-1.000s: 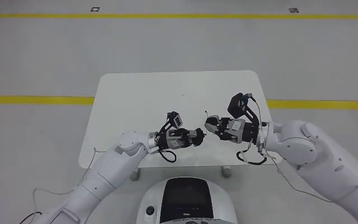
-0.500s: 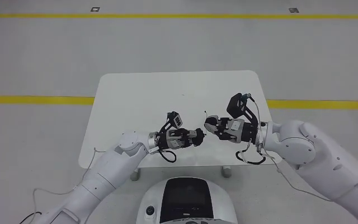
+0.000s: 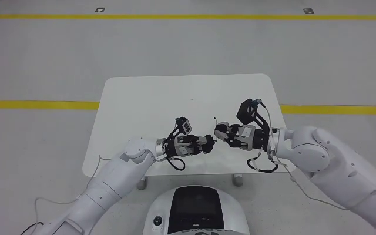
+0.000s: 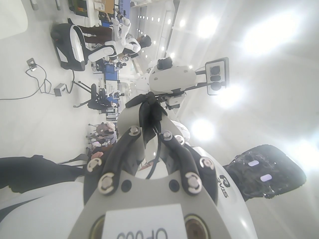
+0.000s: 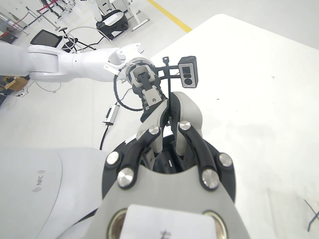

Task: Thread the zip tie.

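White bench on grey floor. My right claw: pinching black zip tie, held over bench's middle. My left claw: pressed together, just beside it.

Legend: one zip tie. Two grippers are counted, a left gripper and a right gripper. One white table with rounded corners stands beneath them.
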Controlling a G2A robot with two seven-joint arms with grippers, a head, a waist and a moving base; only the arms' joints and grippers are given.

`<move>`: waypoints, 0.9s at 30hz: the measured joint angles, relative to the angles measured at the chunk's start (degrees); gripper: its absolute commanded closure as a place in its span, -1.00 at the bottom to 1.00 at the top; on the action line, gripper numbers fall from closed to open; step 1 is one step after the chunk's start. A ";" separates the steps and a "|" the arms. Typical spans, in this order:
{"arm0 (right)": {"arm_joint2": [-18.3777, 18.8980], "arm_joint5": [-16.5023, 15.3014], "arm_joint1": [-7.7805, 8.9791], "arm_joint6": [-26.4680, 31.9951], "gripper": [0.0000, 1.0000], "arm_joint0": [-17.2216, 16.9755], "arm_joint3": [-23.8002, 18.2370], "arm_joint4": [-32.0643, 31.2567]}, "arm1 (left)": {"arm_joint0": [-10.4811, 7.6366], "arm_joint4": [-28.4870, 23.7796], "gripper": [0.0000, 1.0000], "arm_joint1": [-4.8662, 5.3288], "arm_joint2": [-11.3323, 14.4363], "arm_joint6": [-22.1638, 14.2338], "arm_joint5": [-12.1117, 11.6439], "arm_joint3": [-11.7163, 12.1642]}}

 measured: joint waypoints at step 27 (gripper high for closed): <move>-0.71 0.00 1.53 -1.79 1.00 0.71 -1.39 -0.13 | 0.00 0.00 1.00 0.00 0.00 0.00 0.00 0.00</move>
